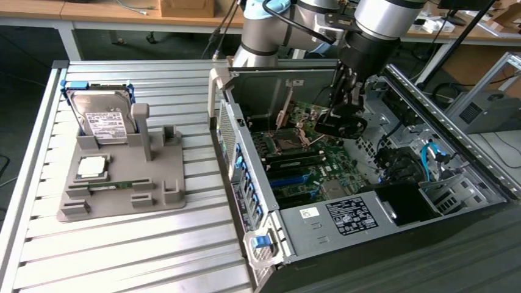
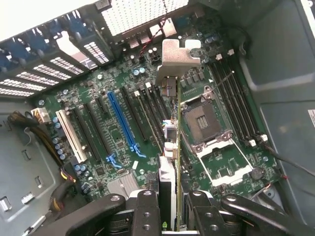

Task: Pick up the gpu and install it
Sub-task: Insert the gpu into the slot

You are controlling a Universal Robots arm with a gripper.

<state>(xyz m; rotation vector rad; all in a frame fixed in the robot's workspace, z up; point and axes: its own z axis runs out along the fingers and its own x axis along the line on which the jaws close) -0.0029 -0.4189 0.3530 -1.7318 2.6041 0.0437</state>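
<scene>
My gripper (image 2: 172, 199) is shut on the gpu (image 2: 171, 142), which I see edge-on in the wrist view as a thin card between the two black fingers (image 2: 146, 209). Its silver metal end bracket (image 2: 174, 54) points toward the perforated rear wall of the case. The card hangs above the green motherboard (image 2: 118, 147), between the dark expansion slots and the CPU socket (image 2: 202, 120), without touching them. In the exterior view the gripper (image 1: 342, 119) reaches down inside the open computer case (image 1: 326, 232), over the motherboard (image 1: 305, 165).
A long blue slot (image 2: 120, 123) and a white slot (image 2: 71, 135) lie beside the card. On the slatted table, a grey fixture (image 1: 122, 189) holds a hard drive (image 1: 102, 119), a square processor (image 1: 91, 166) and a thin memory strip (image 1: 114, 184). Cables (image 1: 431, 155) run along the case's far side.
</scene>
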